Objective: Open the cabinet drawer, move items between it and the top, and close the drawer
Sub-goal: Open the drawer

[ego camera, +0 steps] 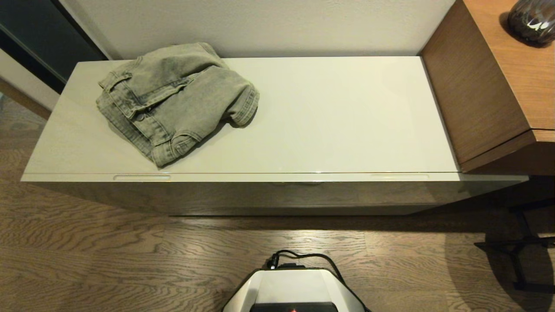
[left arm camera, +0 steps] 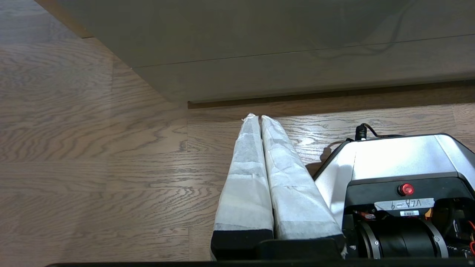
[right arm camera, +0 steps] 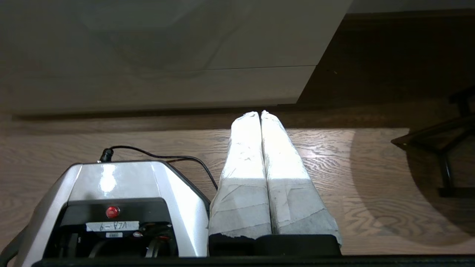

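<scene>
Faded grey-green denim garment [ego camera: 173, 99] lay upper left on the glossy cream counter [ego camera: 338, 117]; the pale drawer [ego camera: 277, 190] was closed, contents hidden. Left gripper [left arm camera: 258, 118] and right gripper [right arm camera: 259, 114] hung by the base, fingers pressed together, empty.

I count one denim garment [ego camera: 173, 97] on the one cream-white top [ego camera: 338, 117] of the cabinet, and along the front edge of the single drawer [ego camera: 277, 177] two slim handle recesses — one [ego camera: 142, 177] ahead of my left gripper's side, one [ego camera: 399, 176] ahead of my right. Of my own tools I count two grippers, the left gripper [left arm camera: 258, 118] and the right gripper [right arm camera: 259, 114], each with two white-wrapped fingers pressed together, both low over the wood floor beside my one base [ego camera: 295, 288]. On the one brown wood-grain surface [ego camera: 511, 65] off beyond my right gripper stands one dark glossy vase [ego camera: 532, 21] — and I count one black cable [ego camera: 303, 256] at my base.
</scene>
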Available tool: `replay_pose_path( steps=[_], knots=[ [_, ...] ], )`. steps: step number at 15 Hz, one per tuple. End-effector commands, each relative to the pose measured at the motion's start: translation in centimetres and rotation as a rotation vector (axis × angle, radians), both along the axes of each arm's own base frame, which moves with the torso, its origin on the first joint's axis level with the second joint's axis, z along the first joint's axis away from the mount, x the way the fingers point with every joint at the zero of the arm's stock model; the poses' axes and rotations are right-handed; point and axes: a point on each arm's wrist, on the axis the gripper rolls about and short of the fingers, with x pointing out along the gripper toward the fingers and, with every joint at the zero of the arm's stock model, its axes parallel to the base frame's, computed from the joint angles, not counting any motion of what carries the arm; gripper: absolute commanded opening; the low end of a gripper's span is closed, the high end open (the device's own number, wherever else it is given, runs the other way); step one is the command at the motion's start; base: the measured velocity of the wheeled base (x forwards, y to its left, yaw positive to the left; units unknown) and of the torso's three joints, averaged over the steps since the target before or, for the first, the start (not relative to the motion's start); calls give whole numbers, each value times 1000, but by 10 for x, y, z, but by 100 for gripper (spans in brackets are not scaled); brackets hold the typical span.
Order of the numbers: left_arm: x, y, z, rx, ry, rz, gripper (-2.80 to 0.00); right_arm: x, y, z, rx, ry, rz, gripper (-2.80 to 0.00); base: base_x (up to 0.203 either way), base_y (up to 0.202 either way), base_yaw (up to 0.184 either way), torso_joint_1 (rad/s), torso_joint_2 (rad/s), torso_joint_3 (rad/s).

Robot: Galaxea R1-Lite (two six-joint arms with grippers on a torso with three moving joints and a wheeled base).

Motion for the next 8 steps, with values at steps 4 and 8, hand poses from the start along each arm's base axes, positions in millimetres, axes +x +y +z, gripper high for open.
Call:
replay_pose_path(
  steps=[4, 8],
  knots=[
    [0, 0, 0, 1, 0, 0, -280, 0, 0, 0, -44, -3, 1, -280, 0, 0, 0, 0, 0, 0],
    [0, 0, 0, 0, 0, 0, -280, 0, 0, 0, -41, 0, 6, -280, 0, 0, 0, 0, 0, 0]
  ],
)
